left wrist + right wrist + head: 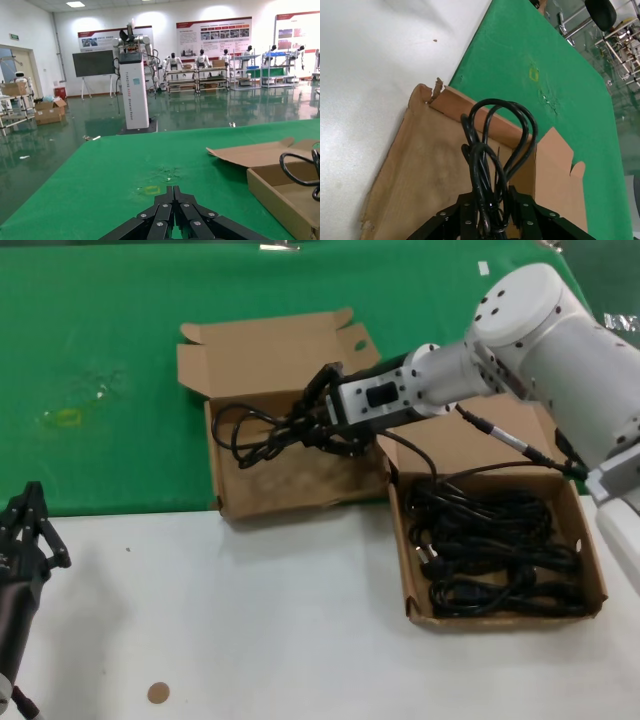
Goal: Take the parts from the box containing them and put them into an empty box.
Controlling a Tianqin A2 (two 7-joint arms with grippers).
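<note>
My left gripper (25,530) waits nearest me, raised at my left side above the white table (260,620), well apart from the empty box (262,488); in its own wrist view the fingers lie pressed together with nothing between them.

Next out, to the right of the empty box and touching its corner, sits the box containing the parts (592,570). It is far from cleared: several looped black power cords (490,555) lie heaped across its floor.

Farther on, my right gripper (318,430) reaches over the empty box, jaws pinching one power cord bundle (492,165) at its gathered middle. The loops trail from my fingers toward the box's left wall, hanging above or just brushing the cardboard floor; I cannot tell which. Apart from this bundle the tray holds nothing.

So I judge this the first cord across, not yet let go. Left to do: release it here, then return for each bundle in the heap.
</note>
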